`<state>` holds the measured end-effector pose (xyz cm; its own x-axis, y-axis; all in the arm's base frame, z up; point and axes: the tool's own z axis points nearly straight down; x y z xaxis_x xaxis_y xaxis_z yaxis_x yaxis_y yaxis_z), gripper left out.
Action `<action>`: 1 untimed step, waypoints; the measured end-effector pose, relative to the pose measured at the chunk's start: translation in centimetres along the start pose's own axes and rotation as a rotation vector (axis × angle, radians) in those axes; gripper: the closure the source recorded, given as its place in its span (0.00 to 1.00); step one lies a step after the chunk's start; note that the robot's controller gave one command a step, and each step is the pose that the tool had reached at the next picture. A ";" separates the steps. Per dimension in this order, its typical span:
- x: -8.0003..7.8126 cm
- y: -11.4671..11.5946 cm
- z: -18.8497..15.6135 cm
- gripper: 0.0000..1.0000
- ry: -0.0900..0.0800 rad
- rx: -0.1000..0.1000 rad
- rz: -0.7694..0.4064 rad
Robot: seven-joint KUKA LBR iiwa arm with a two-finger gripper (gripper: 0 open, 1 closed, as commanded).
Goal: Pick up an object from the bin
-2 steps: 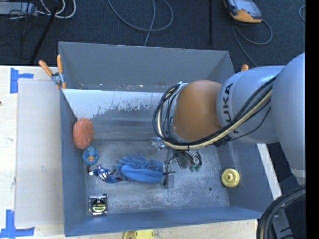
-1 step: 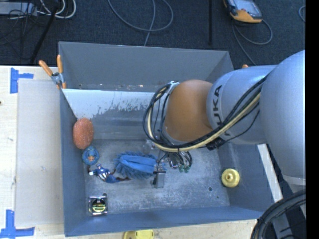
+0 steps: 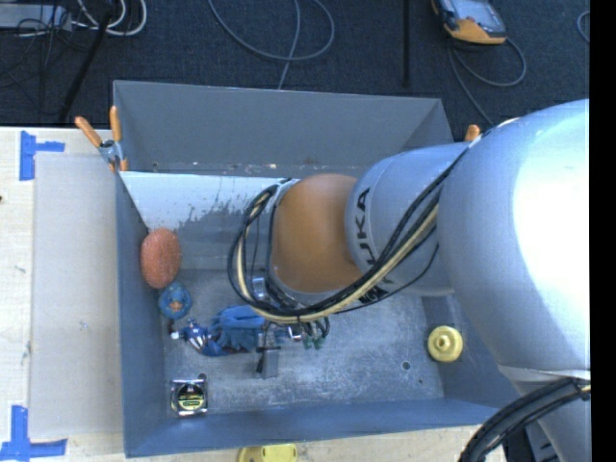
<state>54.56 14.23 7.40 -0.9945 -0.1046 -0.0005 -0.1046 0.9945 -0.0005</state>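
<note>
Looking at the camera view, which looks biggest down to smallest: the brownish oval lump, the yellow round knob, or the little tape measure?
1. The brownish oval lump, clearly largest.
2. The tape measure and the yellow knob look about alike, so I won't rank them.

One grey metal bin (image 3: 289, 133) holds five small loose things, each the single one of its kind. Counted from the left side: one brownish-orange egg-shaped ball (image 3: 161, 256), one small blue round thing (image 3: 174, 302), one blue toy of several joined parts (image 3: 226, 330), and one black-and-yellow tape measure (image 3: 189, 396). At the right lies one yellow round knob-like piece (image 3: 445, 343).
</note>
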 end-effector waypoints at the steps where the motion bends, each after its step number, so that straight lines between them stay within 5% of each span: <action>1: -0.2 0.9 0.9 1.00 0.001 -0.002 0.077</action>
<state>54.69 15.10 6.48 -0.9996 -0.0275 0.0004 -0.0275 0.9996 0.0012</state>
